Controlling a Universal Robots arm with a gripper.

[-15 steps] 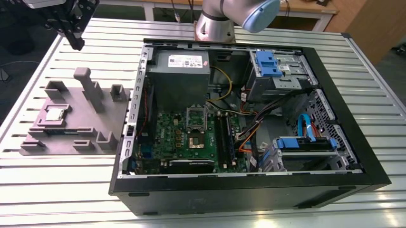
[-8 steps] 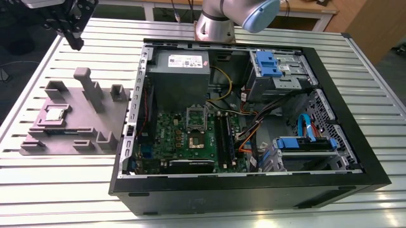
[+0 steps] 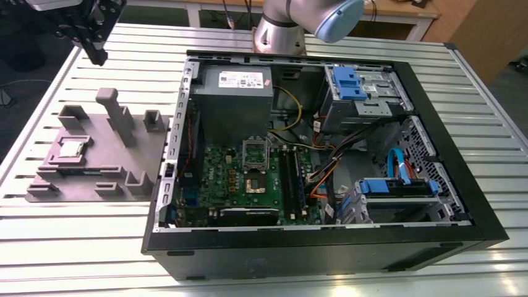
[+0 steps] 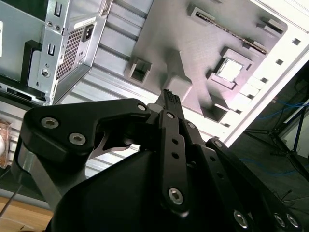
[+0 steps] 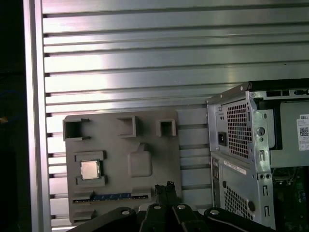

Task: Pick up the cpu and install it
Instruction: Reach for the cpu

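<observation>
The cpu [image 3: 73, 148] is a small square chip with a silvery top, lying flat in a recess of the grey holder block [image 3: 107, 162] at the exterior view's left. My gripper [image 3: 96, 55] hangs high over the table's far left corner, well apart from the chip, its fingers shut with nothing between them. In the first wrist view the cpu [image 5: 90, 169] sits on the holder block [image 5: 145, 140], off to one side of my gripper [image 5: 164, 186]. The second wrist view has the cpu [image 4: 230, 70] beyond my gripper [image 4: 170, 95]. The green motherboard [image 3: 219, 164] lies in the open case, its socket [image 3: 254, 180] uncovered.
The open black computer case [image 3: 330, 241] lies on the slatted metal table [image 3: 74, 247]. Inside it are a grey power supply [image 3: 235, 93], blue drive cages [image 3: 350, 83] and loose cables [image 3: 330, 164]. Upright posts [image 3: 108, 102] rise from the holder block. The arm's base [image 3: 281, 34] stands behind the case.
</observation>
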